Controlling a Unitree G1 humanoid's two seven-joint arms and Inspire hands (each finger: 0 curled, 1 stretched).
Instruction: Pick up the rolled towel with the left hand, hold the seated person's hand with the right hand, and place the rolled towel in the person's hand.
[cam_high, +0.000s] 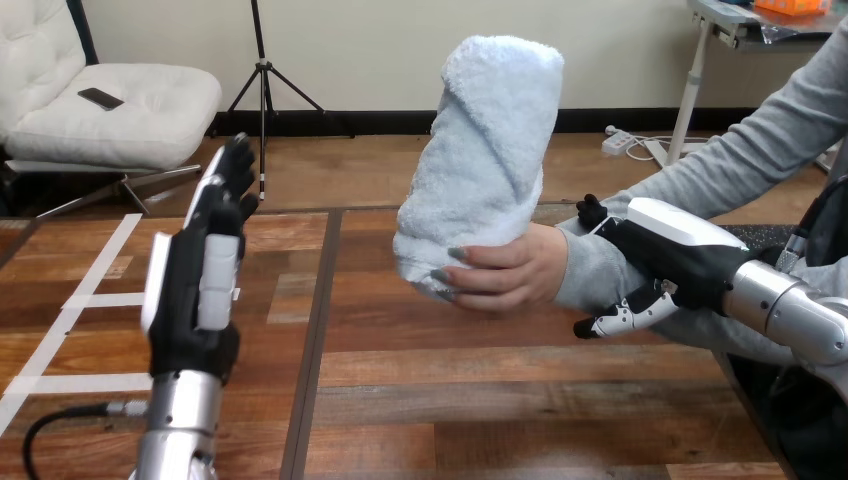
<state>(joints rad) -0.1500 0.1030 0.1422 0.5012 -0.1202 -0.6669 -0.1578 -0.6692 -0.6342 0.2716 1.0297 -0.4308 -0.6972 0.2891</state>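
The rolled towel (485, 160), pale blue-white, stands upright in the person's hand (510, 268) above the middle of the table. The person's fingers wrap round its lower end. My right hand (670, 255) lies over the person's grey-sleeved wrist, with fingers curled above it and the thumb below it. My left hand (200, 270) is raised at the left, well apart from the towel, fingers straight and pointing up, holding nothing.
The wooden table (480, 390) runs across the view, with white tape lines (70, 320) on its left part. The person's forearm (740, 160) reaches in from the upper right.
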